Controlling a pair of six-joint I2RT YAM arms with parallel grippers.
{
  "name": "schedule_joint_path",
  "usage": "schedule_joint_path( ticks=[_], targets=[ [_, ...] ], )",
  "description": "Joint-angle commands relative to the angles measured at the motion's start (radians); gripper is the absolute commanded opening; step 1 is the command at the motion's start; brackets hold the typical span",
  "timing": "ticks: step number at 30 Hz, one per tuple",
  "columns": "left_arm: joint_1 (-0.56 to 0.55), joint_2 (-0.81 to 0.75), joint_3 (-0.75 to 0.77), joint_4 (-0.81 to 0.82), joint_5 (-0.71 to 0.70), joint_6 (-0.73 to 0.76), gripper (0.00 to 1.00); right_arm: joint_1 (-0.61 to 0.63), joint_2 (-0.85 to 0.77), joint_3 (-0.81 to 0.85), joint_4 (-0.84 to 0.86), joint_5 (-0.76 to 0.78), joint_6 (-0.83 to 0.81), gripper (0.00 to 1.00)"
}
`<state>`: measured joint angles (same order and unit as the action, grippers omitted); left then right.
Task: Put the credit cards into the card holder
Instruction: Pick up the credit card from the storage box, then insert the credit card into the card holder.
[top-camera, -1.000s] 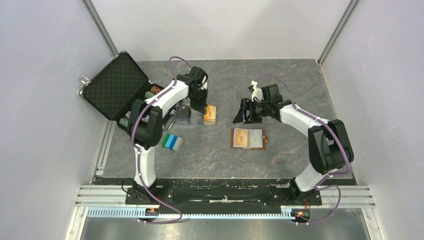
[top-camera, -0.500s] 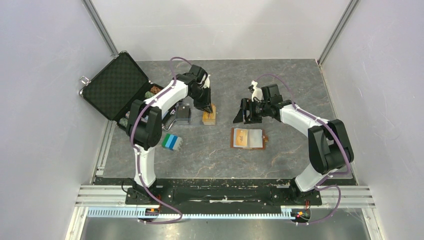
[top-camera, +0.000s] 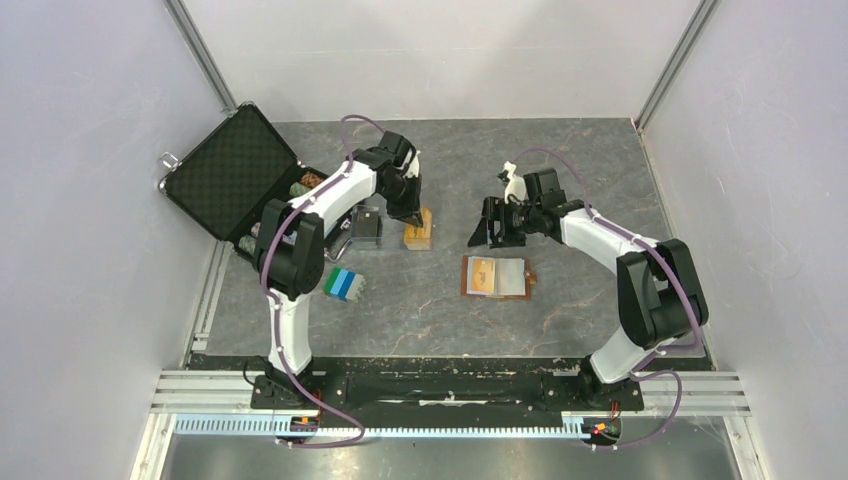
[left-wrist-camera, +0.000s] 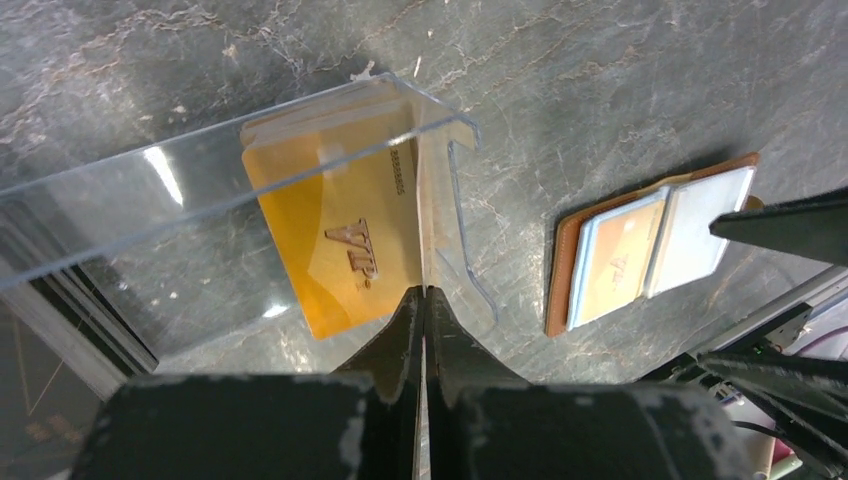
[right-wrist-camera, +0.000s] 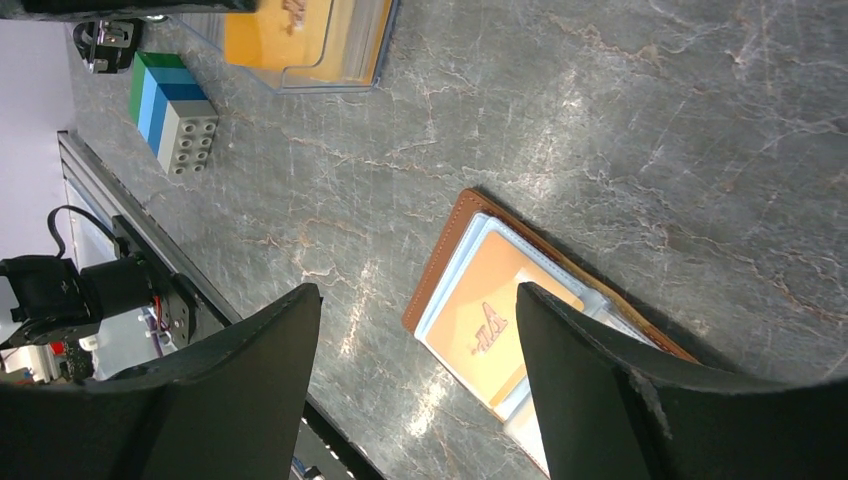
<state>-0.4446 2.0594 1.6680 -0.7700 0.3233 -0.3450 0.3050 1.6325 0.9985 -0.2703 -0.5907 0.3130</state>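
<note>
well, on the far left an open black foam-lined briefcase (top-camera: 232, 170) leans at the table's edge with round poker chips (top-camera: 300, 185) stacked in its lower half. nearer the arms' bases sits a blue-green-white striped block (top-camera: 344, 284). further right stands a clear plastic card stand (left-wrist-camera: 200, 190) with a stack of orange credit cards (left-wrist-camera: 330, 230) lying in it, the top one printed "vip". the left gripper (left-wrist-camera: 424, 295) is down at the right end of that stand, its jaws pressed tight together on one thin orange credit card (left-wrist-camera: 424, 200) seen edge-on, rising straight out from between the fingertips. right of centre the flat tan-brown leather card holder (top-camera: 497, 276) lies open on the grey marbled table (top-camera: 600, 180), well apart from the stand, its pale blue inside facing up. one orange card (right-wrist-camera: 490, 325) is already tucked in its left pocket. the right gripper (top-camera: 487, 232) hangs above the table just beyond the holder, jaws spread wide, with nothing between them.
</note>
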Motion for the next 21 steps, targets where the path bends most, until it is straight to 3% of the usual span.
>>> schedule_joint_path(
  ticks=[1, 7, 11, 21],
  targets=[
    [-0.002, -0.163, -0.012, 0.063, -0.044, -0.027, 0.02, -0.016, -0.061, 0.012, -0.002, 0.03, -0.024, 0.75],
    [-0.002, -0.321, -0.137, 0.189, -0.018, -0.118, 0.02, -0.073, -0.139, -0.08, -0.003, 0.053, -0.008, 0.75],
    [-0.009, -0.374, -0.248, 0.322, 0.104, -0.213, 0.02, -0.129, -0.211, -0.177, -0.009, 0.063, -0.009, 0.75],
    [-0.184, -0.301, -0.452, 0.694, 0.239, -0.456, 0.02, -0.219, -0.325, -0.328, -0.102, 0.192, -0.038, 0.75]
  ],
)
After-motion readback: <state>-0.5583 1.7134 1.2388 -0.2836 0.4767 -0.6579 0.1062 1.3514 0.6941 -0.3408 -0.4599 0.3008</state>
